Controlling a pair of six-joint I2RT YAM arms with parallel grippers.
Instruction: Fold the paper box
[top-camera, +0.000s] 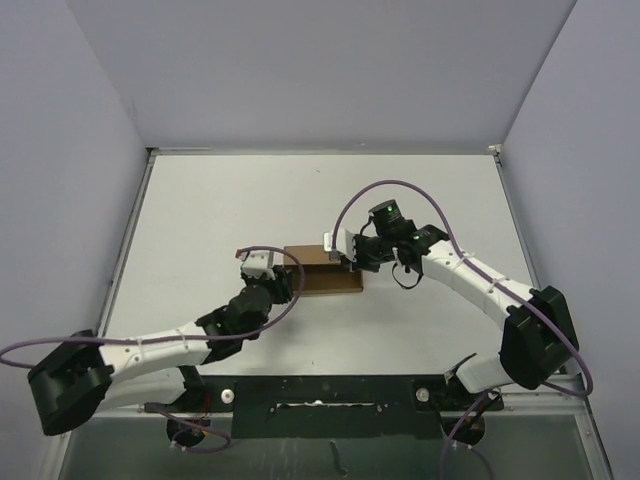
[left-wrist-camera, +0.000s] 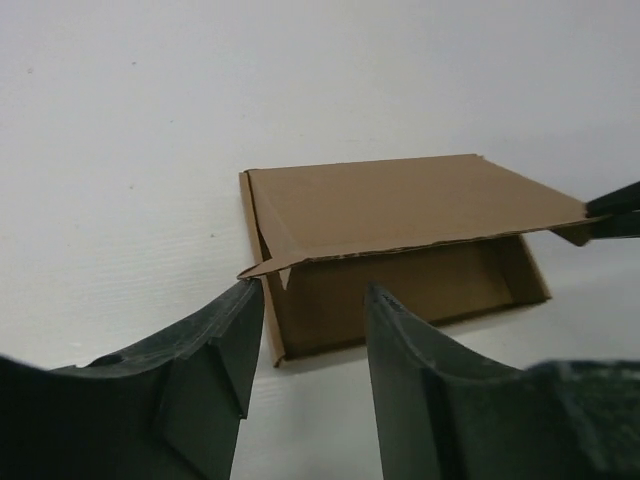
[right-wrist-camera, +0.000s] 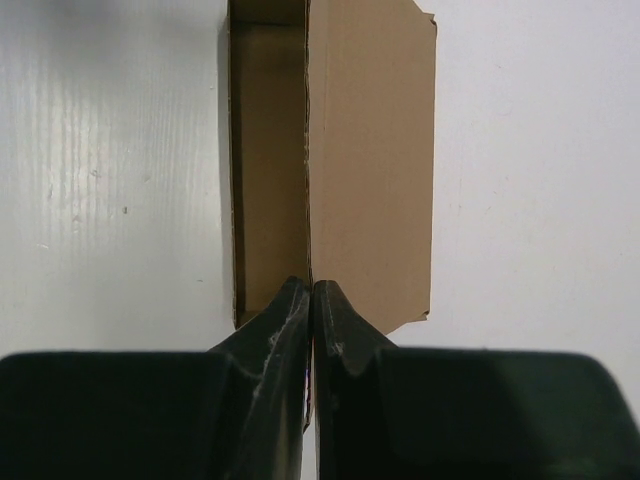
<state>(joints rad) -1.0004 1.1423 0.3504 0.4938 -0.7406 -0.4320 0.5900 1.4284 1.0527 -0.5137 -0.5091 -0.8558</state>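
Observation:
The paper box (top-camera: 322, 270) is a slim brown cardboard tray lying on the white table between the two arms, its lid flap (left-wrist-camera: 400, 205) raised and tilted over it. My left gripper (left-wrist-camera: 315, 292) is open at the box's left end; its left fingertip (left-wrist-camera: 250, 300) is right by the lid's pointed corner tab, and nothing is between the fingers. My right gripper (right-wrist-camera: 312, 287) is shut on the free edge of the lid (right-wrist-camera: 370, 150) at the box's right end. Its dark fingers (left-wrist-camera: 612, 215) show at the lid's far corner in the left wrist view.
The white table (top-camera: 200, 200) is walled by pale panels at the back and both sides. Purple cables (top-camera: 400, 190) loop above each arm. A black mounting rail (top-camera: 320, 390) runs along the near edge between the arm bases.

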